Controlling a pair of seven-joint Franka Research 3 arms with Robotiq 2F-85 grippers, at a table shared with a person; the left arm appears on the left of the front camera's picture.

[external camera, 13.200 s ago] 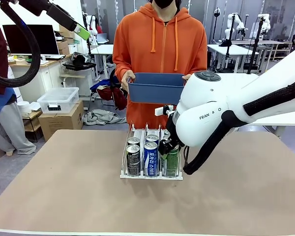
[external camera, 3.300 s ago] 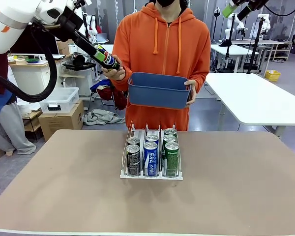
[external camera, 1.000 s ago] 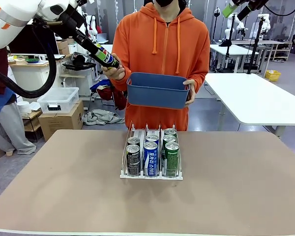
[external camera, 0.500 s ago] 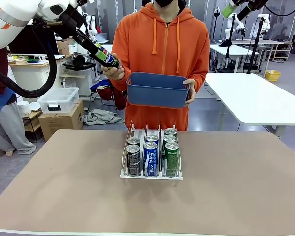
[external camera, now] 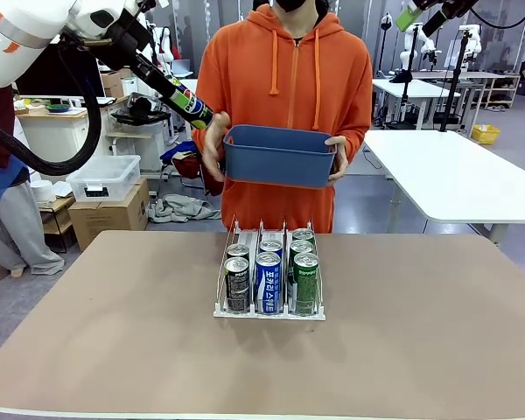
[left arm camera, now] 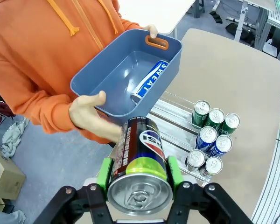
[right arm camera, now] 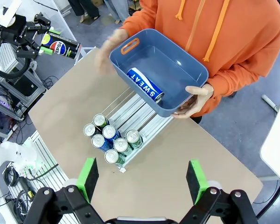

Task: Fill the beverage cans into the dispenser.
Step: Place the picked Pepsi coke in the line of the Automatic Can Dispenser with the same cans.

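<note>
The left gripper (external camera: 173, 90) hung high over the table's (external camera: 114, 350) left far corner, its green pads pinching a black can (external camera: 190, 105) by the sides. In the left wrist view the can (left arm camera: 140, 149) sat squarely between the two pads of the gripper (left arm camera: 140, 175), silver top toward the camera. The can pointed down and inward toward the person (external camera: 284, 79) in the orange hoodie at the far side.

The person held a blue tub (external camera: 278, 157) at waist height above the far edge of the table. One hand (external camera: 337, 159) gripped one end of it. The other hand (external camera: 214, 144) was blurred just beside the opposite end, apart from the black can. Inside the tub (left arm camera: 175, 56) lay one blue-and-white can (left arm camera: 150, 81) on its side.

The dispenser (external camera: 269, 313) stood on the middle of the table, below the tub. Seven cans (external camera: 269, 276) stood upright in it: two black in the left lane, two blue-and-white in the middle lane, three green in the right lane, all crowded against the front lip.

The right gripper (right arm camera: 142, 179) was raised well above the table, looking down on the tub and dispenser (right arm camera: 130, 112). Its jaws were spread wide with nothing between them.
</note>
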